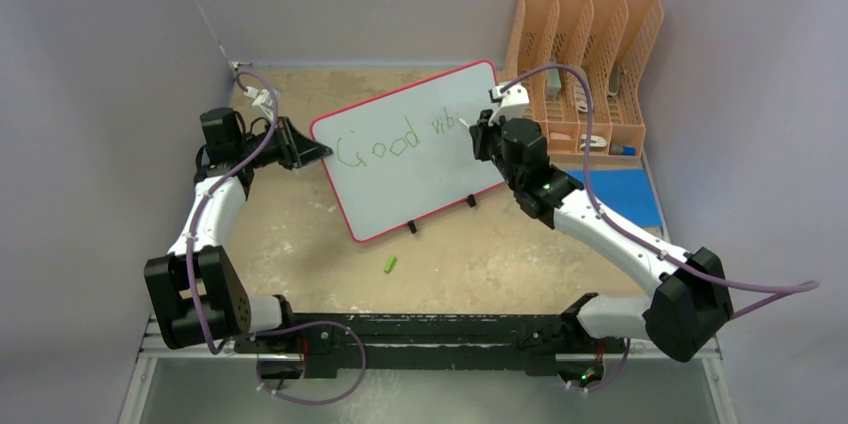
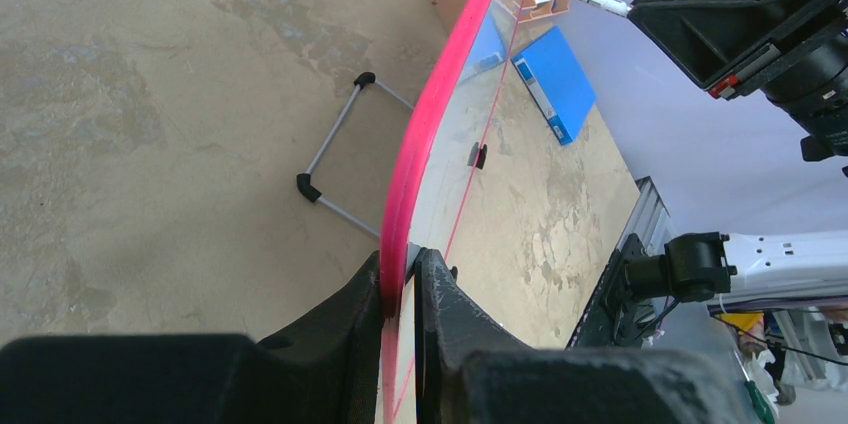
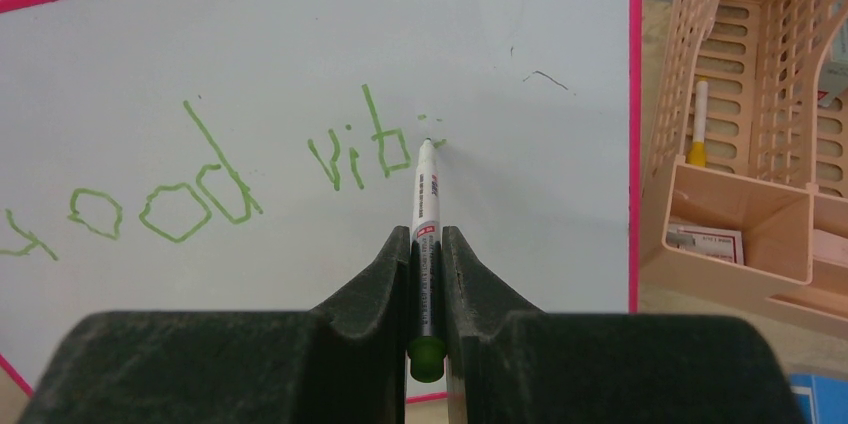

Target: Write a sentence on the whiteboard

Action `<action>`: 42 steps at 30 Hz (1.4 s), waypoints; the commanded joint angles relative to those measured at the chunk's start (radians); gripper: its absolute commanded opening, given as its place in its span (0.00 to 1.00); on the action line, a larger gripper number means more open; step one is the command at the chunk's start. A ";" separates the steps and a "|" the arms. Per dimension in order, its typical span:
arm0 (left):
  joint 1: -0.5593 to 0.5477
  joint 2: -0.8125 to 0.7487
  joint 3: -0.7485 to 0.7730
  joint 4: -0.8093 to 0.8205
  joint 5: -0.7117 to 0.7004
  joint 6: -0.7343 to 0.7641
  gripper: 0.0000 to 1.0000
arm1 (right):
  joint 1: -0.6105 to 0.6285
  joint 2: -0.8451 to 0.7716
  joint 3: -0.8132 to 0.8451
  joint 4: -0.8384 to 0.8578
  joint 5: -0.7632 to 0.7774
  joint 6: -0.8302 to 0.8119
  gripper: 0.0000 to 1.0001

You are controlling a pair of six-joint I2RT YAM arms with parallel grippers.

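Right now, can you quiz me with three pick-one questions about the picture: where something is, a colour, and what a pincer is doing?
1. Where is the green cap? A on the board; B on the table, in front of the board; C on the marker.
2. What colour is the writing? A red; B green; C black.
3. The right pincer is: A open; B shut on the board; C shut on the marker.
Answers: 1 B, it lies on bare table; 2 B, the letters are green; 3 C, its fingers squeeze the marker.
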 commanded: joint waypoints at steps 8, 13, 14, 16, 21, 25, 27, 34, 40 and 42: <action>-0.016 -0.007 0.013 -0.027 -0.051 0.031 0.00 | -0.003 -0.030 -0.001 0.017 -0.019 0.014 0.00; -0.015 -0.007 0.014 -0.026 -0.050 0.031 0.00 | -0.003 -0.020 0.000 0.019 -0.019 0.012 0.00; -0.015 -0.007 0.015 -0.027 -0.051 0.031 0.00 | -0.003 -0.018 0.000 0.021 -0.018 0.012 0.00; -0.015 -0.006 0.013 -0.025 -0.051 0.031 0.00 | -0.002 -0.014 0.001 0.019 -0.021 0.011 0.00; -0.015 -0.005 0.014 -0.026 -0.051 0.031 0.00 | -0.003 -0.013 0.001 0.017 -0.023 0.010 0.00; -0.015 -0.005 0.014 -0.025 -0.051 0.031 0.00 | -0.003 -0.013 0.003 0.012 -0.019 0.008 0.00; -0.014 -0.005 0.014 -0.025 -0.051 0.031 0.00 | -0.003 -0.012 0.004 0.008 -0.021 0.008 0.00; -0.014 -0.005 0.013 -0.024 -0.048 0.031 0.00 | -0.003 -0.005 0.007 -0.001 -0.017 0.008 0.00; -0.015 -0.005 0.014 -0.024 -0.050 0.031 0.00 | -0.003 0.003 0.009 -0.004 -0.019 0.011 0.00; -0.015 -0.005 0.014 -0.024 -0.049 0.031 0.00 | -0.003 0.006 0.009 -0.004 -0.017 0.011 0.00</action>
